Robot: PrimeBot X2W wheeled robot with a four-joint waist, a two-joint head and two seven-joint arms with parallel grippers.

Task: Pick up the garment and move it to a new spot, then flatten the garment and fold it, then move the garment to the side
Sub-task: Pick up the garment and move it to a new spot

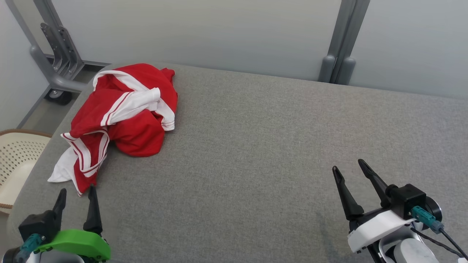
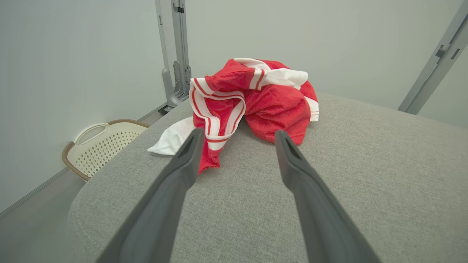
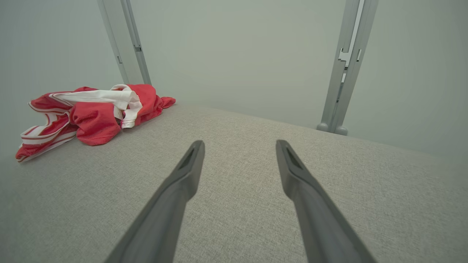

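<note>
Red-and-white garment (image 1: 128, 117) lies in a crumpled heap at the far left corner of the grey fabric-covered table (image 1: 263, 146), its white end trailing close to the table's left edge, beside which a cream perforated basket (image 1: 16, 157) stands on the floor. The robot's left gripper (image 1: 77, 189) hovers just short of the heap's near end, fingers spread wide and empty. The right gripper (image 1: 348, 165) waits well apart on the other side of the table, likewise spread and holding nothing. The pickup is judged not yet begun. The likeliest trouble lies in the bunching (several layers overlap, and no sleeve or hem can be told apart). A pinch on the trailing end alone could lift one layer and leave the rest dragging, or pull the heap over the edge toward the basket. A grab too low could also catch the table's cloth cover along with the garment.
</note>
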